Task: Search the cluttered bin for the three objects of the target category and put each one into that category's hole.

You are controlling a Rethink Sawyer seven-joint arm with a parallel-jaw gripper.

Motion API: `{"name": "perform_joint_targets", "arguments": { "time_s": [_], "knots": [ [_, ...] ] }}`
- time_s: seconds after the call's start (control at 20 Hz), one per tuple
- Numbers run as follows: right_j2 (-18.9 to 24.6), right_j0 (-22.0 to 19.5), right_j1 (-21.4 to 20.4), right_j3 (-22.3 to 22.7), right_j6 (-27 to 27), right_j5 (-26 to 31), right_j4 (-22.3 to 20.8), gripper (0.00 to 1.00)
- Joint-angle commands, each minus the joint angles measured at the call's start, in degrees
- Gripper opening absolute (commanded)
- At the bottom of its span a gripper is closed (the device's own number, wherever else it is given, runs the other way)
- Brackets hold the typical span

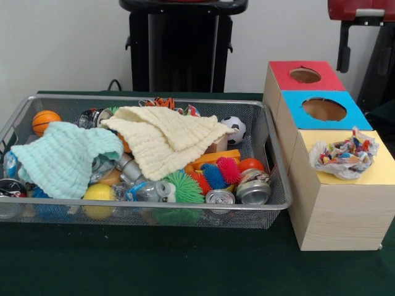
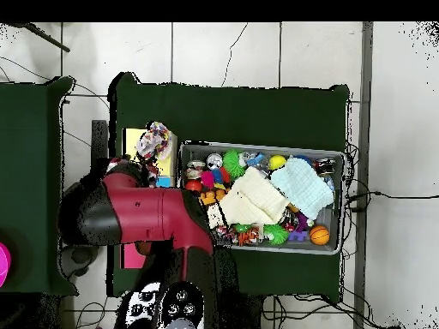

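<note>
I can't tell whether my tool is open or shut; only the arm (image 2: 141, 214) shows, swung over the boxes. One wad (image 1: 344, 155) sits on the yellow box (image 1: 382, 169), covering its hole. It's crinkly clear film with confetti print: light, soft, probably springy, so I'd pinch across its middle. The bin (image 1: 271, 154) holds clutter under two cloths.

A confetti-printed clear wad (image 1: 344, 156) sits on the yellow-topped box (image 1: 382, 169) (neighbours blue (image 1: 358, 116) and red (image 1: 330, 77)).
</note>
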Motion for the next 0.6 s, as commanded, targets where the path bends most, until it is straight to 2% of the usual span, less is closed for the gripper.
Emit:
{"name": "perform_joint_targets", "arguments": {
  "time_s": [0.05, 0.2, 0.4, 0.6],
  "knots": [
    [4.90, -5.37, -1.84, 1.84, 1.91, 10.79, 1.93, 1.00],
    [4.22, -6.12, -2.21, -0.21, 2.33, 12.41, 1.85, 1.00],
    [5.20, -8.96, -3.18, 0.09, 1.43, 12.40, 2.30, 1.00],
    [4.92, -10.10, -1.68, -4.04, 2.17, 14.69, 1.67, 1.00]
  ]
}}
